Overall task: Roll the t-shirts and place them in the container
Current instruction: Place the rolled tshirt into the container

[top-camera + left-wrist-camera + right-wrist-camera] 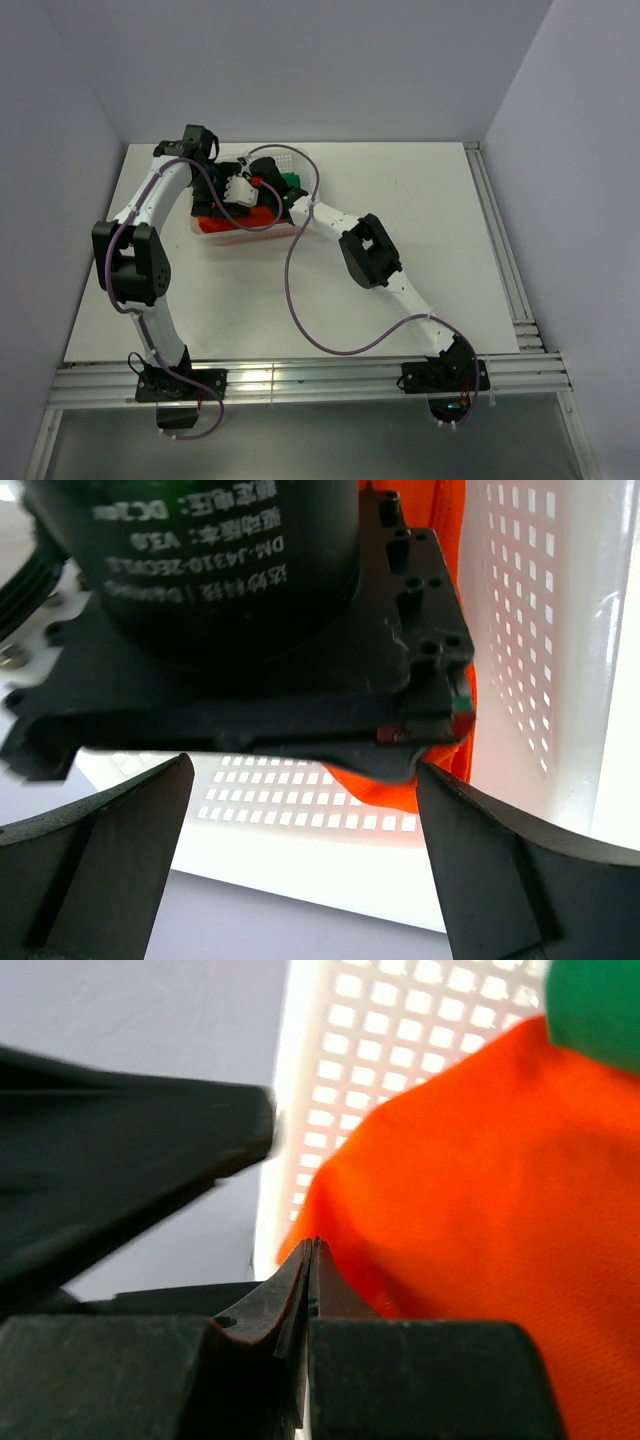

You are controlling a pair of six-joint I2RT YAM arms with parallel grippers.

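Note:
The orange-red t-shirt point(240, 228) lies bunched in the white mesh basket point(285, 157), with the green t-shirt point(293, 181) at the basket's right end. Both grippers reach into the basket. My left gripper point(244, 194) is open; in the left wrist view its gripper point(302, 776) hangs over the basket wall point(300, 810), with nothing between the fingers and orange cloth point(445, 770) just beyond. My right gripper point(313, 1247) is shut, its tips right against the orange t-shirt point(480, 1180). No cloth shows between the jaws. Green cloth point(600, 1000) shows at the top right.
The basket stands at the back left of the white table point(420, 200). The right arm's black wrist housing point(230, 610) fills the top of the left wrist view, very close to my left gripper. A purple cable point(300, 300) loops over the table. Grey walls enclose three sides.

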